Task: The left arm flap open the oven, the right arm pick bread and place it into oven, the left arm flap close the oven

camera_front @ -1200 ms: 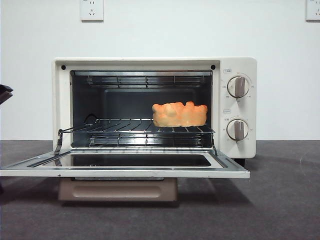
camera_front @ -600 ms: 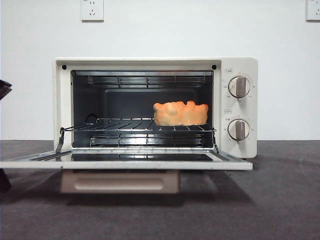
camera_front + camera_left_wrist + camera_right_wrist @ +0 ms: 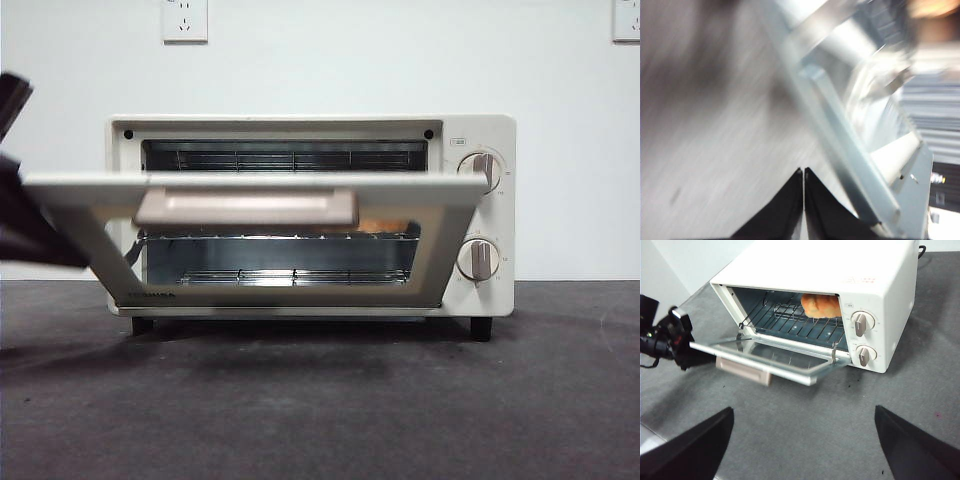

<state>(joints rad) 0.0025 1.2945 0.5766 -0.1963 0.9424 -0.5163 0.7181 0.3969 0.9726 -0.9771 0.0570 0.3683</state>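
Note:
The cream-white oven (image 3: 480, 130) stands in the middle of the table, with its glass door (image 3: 250, 182) tilted about halfway up and the beige handle (image 3: 245, 207) facing the front camera. The orange bread (image 3: 821, 306) lies on the wire rack at the right inside; in the front view only a sliver of the bread (image 3: 385, 226) shows through the door's glass. My left gripper (image 3: 803, 172) is shut and empty, close against the door's left end; it shows dark and blurred at the front view's left edge (image 3: 30, 225). My right gripper (image 3: 803, 410) is open and empty, held back in front of the oven.
The oven stands on a dark grey table mat (image 3: 320, 400) in front of a white wall with two sockets (image 3: 184, 20) high up. Two knobs (image 3: 478, 168) sit on the oven's right panel. The left arm (image 3: 670, 340) reaches in beside the door's left end.
The door has swung up from lying flat to about half shut. The left arm has risen with it at the left edge and looms larger.

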